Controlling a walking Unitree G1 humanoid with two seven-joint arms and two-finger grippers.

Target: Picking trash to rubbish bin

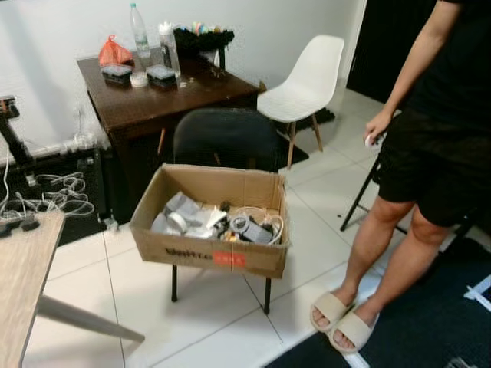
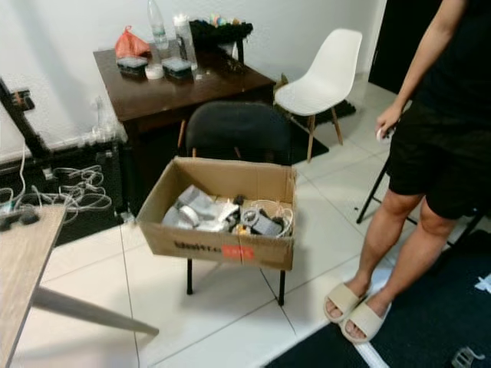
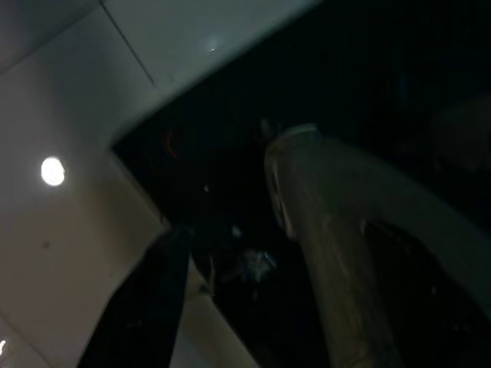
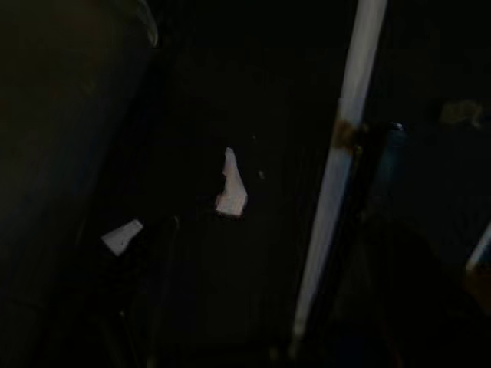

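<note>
At your far left, a pale wood-grain bench (image 1: pixel 19 276) cuts into the corner, with white cables (image 1: pixel 57 195) tangled on the dark mat behind it. Next comes the dark brown wooden bench (image 1: pixel 165 96) against the wall, carrying an orange plastic bag (image 1: pixel 113 52) and two upright clear bottles (image 1: pixel 140 29). In front of it, an open brown cardboard box (image 1: pixel 211 257) sits on a black chair (image 1: pixel 225 136), its long side running across your view; it holds crumpled silvery wrappers (image 1: pixel 184 218) and coiled cable. Behind stands a smooth white moulded chair (image 1: pixel 307 80). At your right a person (image 1: pixel 430 153) in black shorts and beige slides (image 1: pixel 341 318) stands at the dark rug's edge.

The right wrist view adds two pale paper scraps (image 4: pixel 231 186) on a dark floor beside a thin white line. The left wrist view is dim, showing tile and a curved pale shape. You cannot tell whether either hand is spread or closed.
</note>
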